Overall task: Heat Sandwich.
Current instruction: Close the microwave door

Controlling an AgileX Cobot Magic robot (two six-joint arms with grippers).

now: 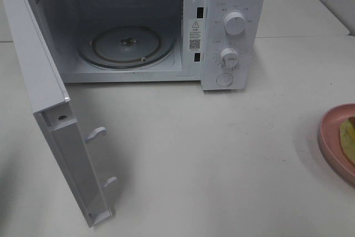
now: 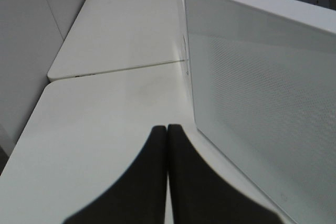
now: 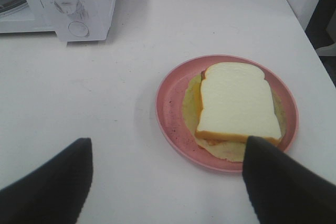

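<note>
The sandwich [image 3: 236, 100], white bread with an orange-brown crust over a flat pale yellow layer, lies on a round pink plate [image 3: 169, 103]. In the exterior high view only a sliver of the sandwich [image 1: 349, 137] shows on the plate [image 1: 331, 137], at the right edge. My right gripper [image 3: 168, 141] hovers just short of the plate, open, its black fingers [image 3: 58, 182] spread wide with nothing between them. My left gripper [image 2: 167, 128] is shut on nothing, beside the outer face of the microwave door [image 2: 262, 93]. Neither gripper appears in the exterior high view.
The white microwave [image 1: 233, 26] stands at the back with its door [image 1: 50, 109] swung open towards the front left. A glass turntable [image 1: 126, 45] lies inside. Two knobs and a round button sit on its right panel. A second white table surface [image 2: 121, 30] lies beyond the door.
</note>
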